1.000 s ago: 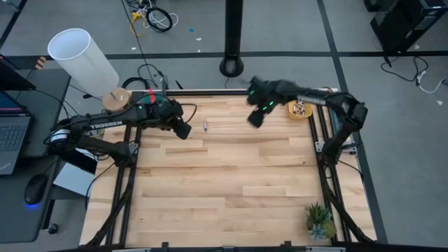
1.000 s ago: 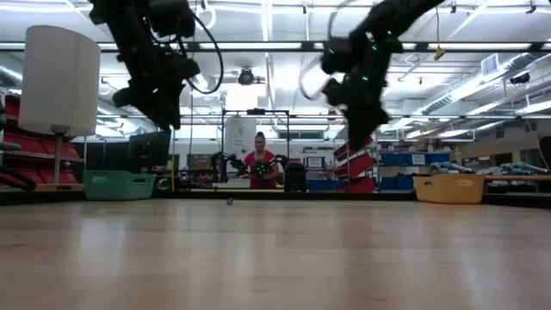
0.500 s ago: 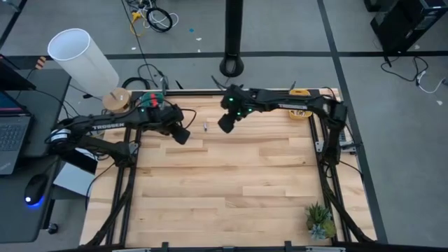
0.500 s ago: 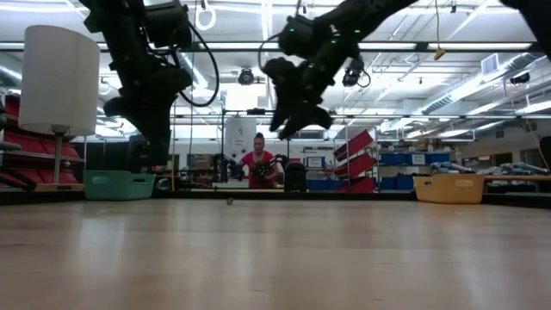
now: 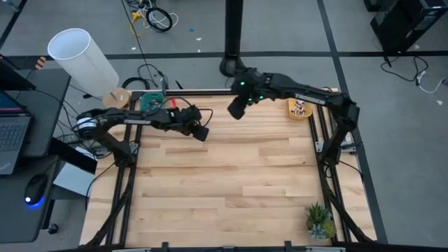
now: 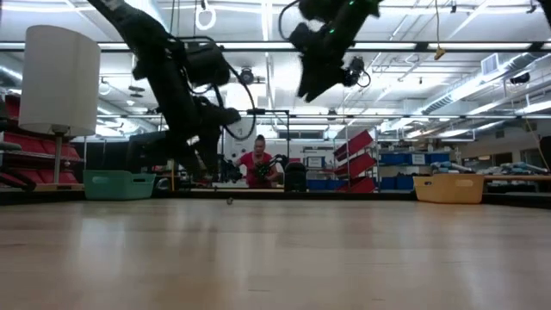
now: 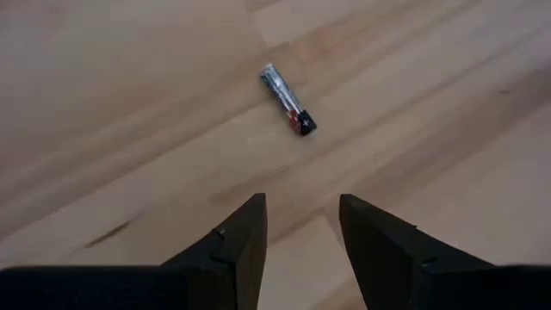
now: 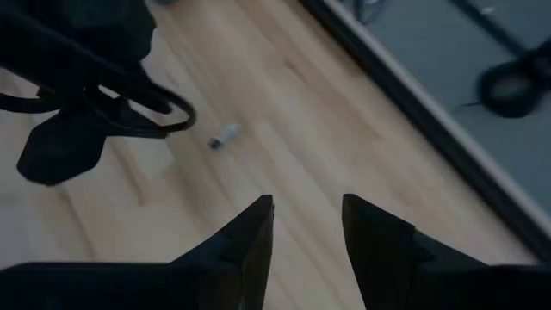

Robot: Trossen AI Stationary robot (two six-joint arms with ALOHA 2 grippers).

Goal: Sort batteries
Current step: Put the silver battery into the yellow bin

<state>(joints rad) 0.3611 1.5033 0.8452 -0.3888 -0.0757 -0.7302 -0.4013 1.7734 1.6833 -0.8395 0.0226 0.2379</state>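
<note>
A: Left side first. What sits at the table's left edge?

B: A teal tray (image 5: pixel 149 102) at the far left corner, just inside the rim; in the low view it is the teal bin (image 6: pixel 119 184). Beyond the edge stands a white lamp shade (image 5: pixel 82 61). The left gripper (image 5: pixel 201 132) reaches in from that corner and hangs over the far part of the table (image 5: pixel 224 189).

A: Fingers?

B: Released. The left wrist view shows its fingers (image 7: pixel 232 245) spread, with bare wood in the gap and nothing held.

A: And the battery?

B: One battery (image 7: pixel 287 100) lies flat on the wood, apart from the fingertips and ahead of them. The right wrist view shows the same battery (image 8: pixel 225 135) beside the left arm's dark bulk. In the low view it is a speck (image 6: pixel 229 201) near the far edge. In the high view I cannot make it out.

A: Moving right?

B: The right gripper (image 5: pixel 236 108) hovers high over the far edge, near the middle. Its fingers (image 8: pixel 250 241) are parted and empty.

A: Right edge?

B: An orange tray (image 5: pixel 299 108) at the far right corner, small items inside, too small to identify. A potted plant (image 5: pixel 320 220) at the near right corner. The whole near half of the table is open wood.
</note>
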